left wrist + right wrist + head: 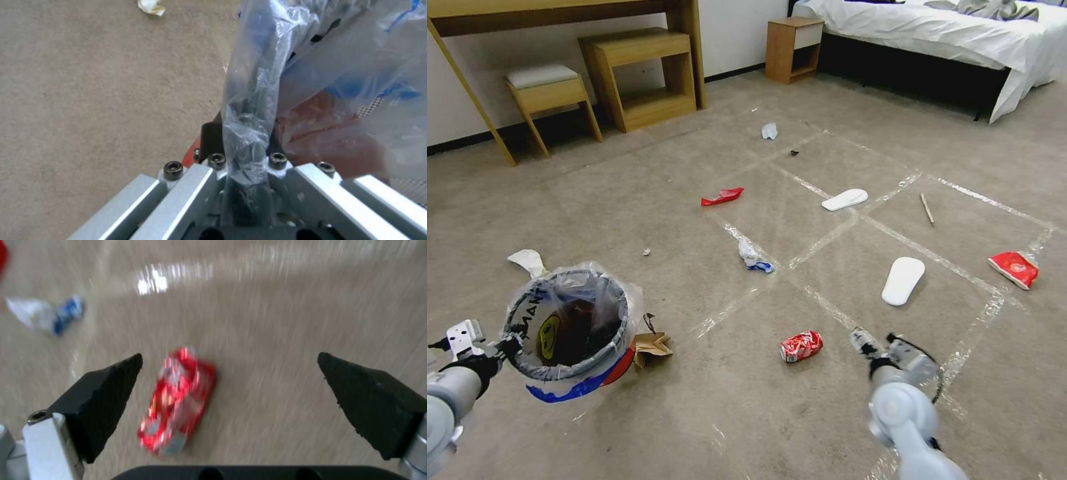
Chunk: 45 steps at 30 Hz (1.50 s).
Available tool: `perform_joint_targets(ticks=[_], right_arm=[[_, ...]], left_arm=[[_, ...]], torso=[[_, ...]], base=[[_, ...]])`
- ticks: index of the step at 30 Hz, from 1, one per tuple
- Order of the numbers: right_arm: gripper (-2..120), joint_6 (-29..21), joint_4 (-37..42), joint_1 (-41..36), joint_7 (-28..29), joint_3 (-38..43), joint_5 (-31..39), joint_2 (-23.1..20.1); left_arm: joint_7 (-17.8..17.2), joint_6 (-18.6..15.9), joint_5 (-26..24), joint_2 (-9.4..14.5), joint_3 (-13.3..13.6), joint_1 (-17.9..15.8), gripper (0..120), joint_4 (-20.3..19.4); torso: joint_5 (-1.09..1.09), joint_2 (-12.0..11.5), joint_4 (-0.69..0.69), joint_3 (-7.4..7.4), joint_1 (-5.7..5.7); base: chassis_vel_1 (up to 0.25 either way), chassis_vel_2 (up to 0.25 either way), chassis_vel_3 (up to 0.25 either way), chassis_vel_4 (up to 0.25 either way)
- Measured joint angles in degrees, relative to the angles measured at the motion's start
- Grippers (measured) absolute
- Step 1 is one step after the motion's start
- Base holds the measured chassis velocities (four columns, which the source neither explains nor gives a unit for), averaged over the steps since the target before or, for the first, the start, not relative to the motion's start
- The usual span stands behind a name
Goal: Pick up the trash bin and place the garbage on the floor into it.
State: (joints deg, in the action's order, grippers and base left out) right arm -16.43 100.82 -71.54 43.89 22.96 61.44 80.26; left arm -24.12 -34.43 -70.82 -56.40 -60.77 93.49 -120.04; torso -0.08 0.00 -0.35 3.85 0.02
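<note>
1. My left gripper (245, 160) is clamped on the rim of the small round red-and-blue trash bin lined with crinkly clear plastic (570, 327), holding it tilted off the carpet.
2. My right gripper (229, 383) is spread wide, empty. The crushed red can (178, 405) lies below, nearer one black pad (104, 396) than the other.
3. Risk: off-centre closing could nudge the can aside, not trap it.
4. Risk: the hold pinches liner with the rim; slippery plastic may let the bin sag or slide.
5. Risk: the tilt could spill contents.
</note>
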Motion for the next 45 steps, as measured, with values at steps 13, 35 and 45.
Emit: perform_joint_targets(ticks=[13,35,45], right_arm=[[100,2.66,-17.42,9.27,-1.78,-4.64,-0.67,6.31],[100,4.76,-35.55,20.35,-3.46,-5.28,-2.73,10.47],[100,5.91,-41.45,23.90,-5.53,-5.09,-3.66,11.80]], left_arm=[[-0.11,0.46,0.02,-0.09,0.30,0.24,1,0.08],[-0.17,1.46,0.18,-0.54,1.08,-0.87,1,1.53],[-0.17,1.95,0.54,-0.85,2.31,-1.70,1,2.14]], torso=[[-0.01,0.00,-0.01,0.00,0.00],[0.00,0.00,-0.01,0.00,0.00],[-0.04,0.02,-0.03,-0.02,0.00]], base=[[0.000,0.000,0.000,0.000],[0.000,0.000,0.000,0.000],[0.000,0.000,0.000,0.000]])
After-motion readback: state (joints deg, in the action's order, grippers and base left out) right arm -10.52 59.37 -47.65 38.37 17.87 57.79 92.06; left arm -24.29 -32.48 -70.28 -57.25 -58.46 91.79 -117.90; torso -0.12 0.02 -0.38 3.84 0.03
